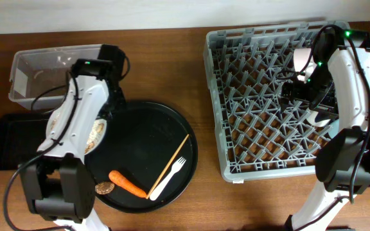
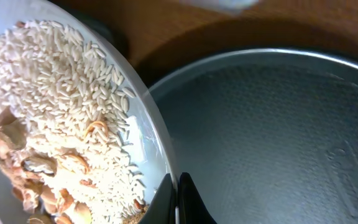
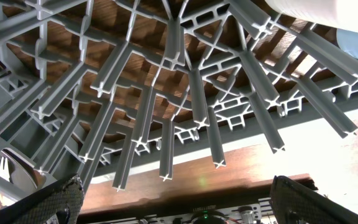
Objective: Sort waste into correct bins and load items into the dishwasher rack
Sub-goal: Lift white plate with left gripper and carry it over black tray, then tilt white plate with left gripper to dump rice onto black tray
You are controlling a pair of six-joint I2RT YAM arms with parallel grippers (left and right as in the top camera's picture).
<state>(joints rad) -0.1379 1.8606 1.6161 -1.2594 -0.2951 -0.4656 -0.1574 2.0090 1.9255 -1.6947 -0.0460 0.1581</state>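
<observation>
While your left hand (image 2: pixel 175 186) is clamped shut on the rim of the white plate (image 2: pixel 149 127), the plate's load lies just left of the fingers: a bed of rice (image 2: pixel 61 81) with beige nut-shell scraps (image 2: pixel 17 165) heaped at its lower left. To the right of your grip, beneath the plate's edge, lies the round black tray (image 2: pixel 260 137).

From above, the plate is mostly hidden under the left arm, over the round tray's left edge. The clear tub (image 1: pixel 24 77) is near it at the back, and the black rectangular tray (image 1: pixel 8 144) lies just to its left on the table (image 1: pixel 172 64). Farther out on the round tray lie the brown disc (image 1: pixel 104 187), the carrot (image 1: pixel 127 183), the white fork (image 1: pixel 167 178) and the wooden stick (image 1: pixel 172 156).

Your right hand (image 3: pixel 179 190) is spread wide and holds nothing. It sits over the right part of the dishwasher rack (image 1: pixel 249 109), with the pegs just ahead of it. A white piece of crockery (image 1: pixel 300 59) sits in the rack just behind it.
</observation>
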